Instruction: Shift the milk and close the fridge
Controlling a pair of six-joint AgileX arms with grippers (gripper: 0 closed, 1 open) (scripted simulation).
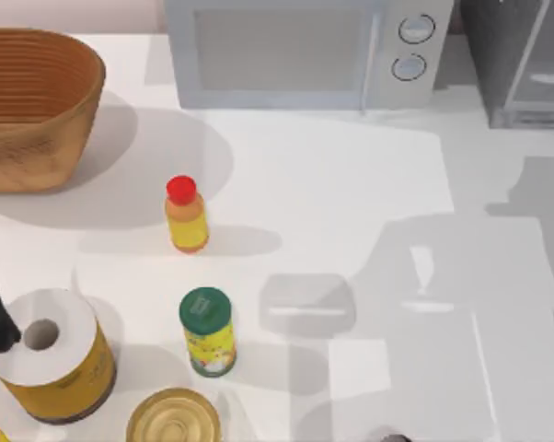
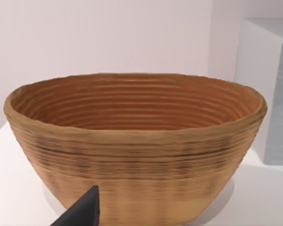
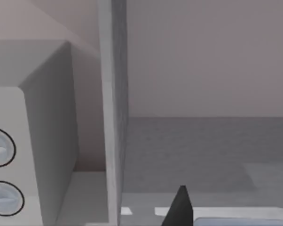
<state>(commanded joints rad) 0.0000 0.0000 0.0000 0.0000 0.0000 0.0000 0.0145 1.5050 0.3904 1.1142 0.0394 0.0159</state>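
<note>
The left end effector (image 2: 80,212) sits parked facing the wicker basket (image 2: 137,141), just one dark fingertip poking in, so can't tell its grip state. The fridge (image 1: 525,64), dark grey with a light grey frame, is cut off at the tabletop's (image 1: 351,212) far right corner. It's right ahead of the right end effector (image 3: 179,207), grip state also unclear, and the milk is hidden.

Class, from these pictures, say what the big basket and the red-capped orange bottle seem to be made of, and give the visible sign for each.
The basket looks like woven cane or coiled wicker, matt: tan ridged bands run round its wall, inside and out. The orange bottle looks like smooth plastic with a glossy red cap; glass cannot be ruled out, since the look alone leaves that open.
</note>
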